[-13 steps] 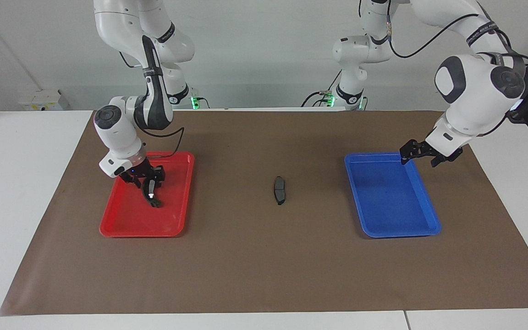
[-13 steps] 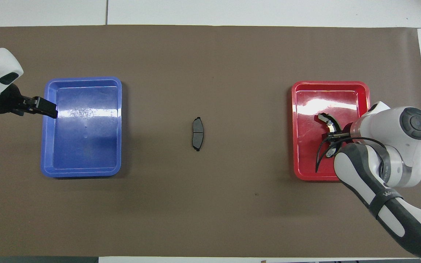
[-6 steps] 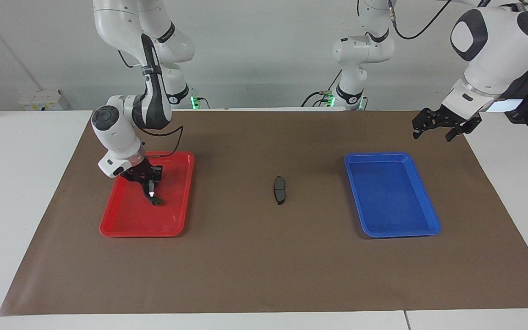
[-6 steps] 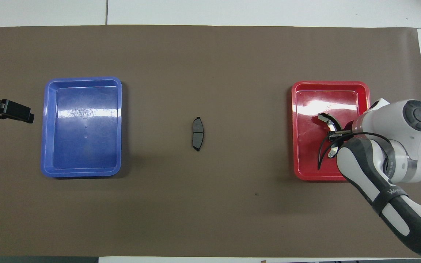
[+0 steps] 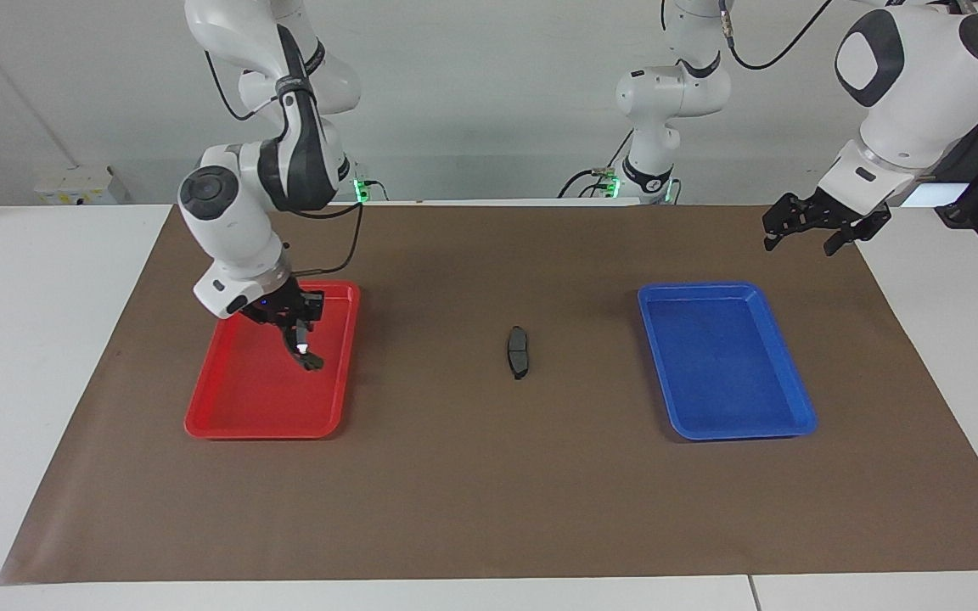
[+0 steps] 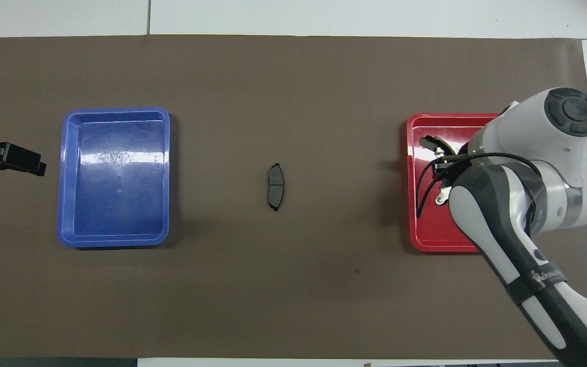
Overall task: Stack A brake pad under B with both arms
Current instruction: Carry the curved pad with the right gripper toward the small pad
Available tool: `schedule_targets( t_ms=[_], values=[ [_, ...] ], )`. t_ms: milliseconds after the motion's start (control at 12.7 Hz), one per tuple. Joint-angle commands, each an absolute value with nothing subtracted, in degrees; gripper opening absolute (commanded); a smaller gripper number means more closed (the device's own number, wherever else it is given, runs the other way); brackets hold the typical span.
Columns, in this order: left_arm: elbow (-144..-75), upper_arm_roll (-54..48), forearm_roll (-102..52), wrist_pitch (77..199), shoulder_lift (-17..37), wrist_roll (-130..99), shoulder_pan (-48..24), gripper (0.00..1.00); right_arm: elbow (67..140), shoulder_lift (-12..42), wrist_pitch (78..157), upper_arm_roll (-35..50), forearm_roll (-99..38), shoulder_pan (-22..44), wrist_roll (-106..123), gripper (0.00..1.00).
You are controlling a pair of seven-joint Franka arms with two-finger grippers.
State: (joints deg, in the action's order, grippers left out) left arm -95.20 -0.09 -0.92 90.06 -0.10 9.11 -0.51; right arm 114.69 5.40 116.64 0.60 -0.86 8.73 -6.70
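We see B [image 5: 302,350], the long crescent-shaped brake shoe, hanging tilted from the right gripper [image 5: 292,327], whose fingers are clamped on it; it is lifted clear of the red tray's [image 5: 226,416] floor, over the part of the tray toward the table's middle. In the overhead view the shoe [image 6: 433,145] shows partly, its upper end dark and a light end [image 6: 441,200] lower down, with the right arm's white wrist covering the rest. The A brake pad [image 5: 519,350] lies flat on the brown mat [image 5: 489,509], out in the open about midway between the two trays, well apart from both and with nothing on it; from above we find it [image 6: 275,186] with its centre groove showing. The blue tray [image 5: 799,399] sits toward the left arm's end of the table. The left gripper [image 5: 812,225] hangs over the mat past the blue tray, out toward that end's edge, well apart from the pad, and it holds nothing; its fingers stand wide apart
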Motion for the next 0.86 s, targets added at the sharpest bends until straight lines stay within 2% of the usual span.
schedule_targets(
  t_ms=[0,236,550,786],
  values=[
    [-96.06,-0.35,-0.09,89.03,-1.32,6.60,-0.17,1.00,110.23,7.73,116.62,0.70,-0.44,15.62,-13.16,0.00],
    [-95.71,-0.35,1.40,89.03,-1.14,5.80,-0.18,1.00,104.26,11.32,115.76,0.70,-0.53,22.83,-24.84,0.00],
    [-95.45,-0.44,1.32,89.21,-1.14,1.15,-0.18,1.00,87.92,25.11,112.24,0.70,-0.35,30.92,-40.23,0.00],
    [-95.54,-0.44,1.14,89.12,-1.14,0.97,-0.18,1.00,88.07,27.15,115.12,0.70,-1.05,33.39,-40.43,0.00]
  ],
)
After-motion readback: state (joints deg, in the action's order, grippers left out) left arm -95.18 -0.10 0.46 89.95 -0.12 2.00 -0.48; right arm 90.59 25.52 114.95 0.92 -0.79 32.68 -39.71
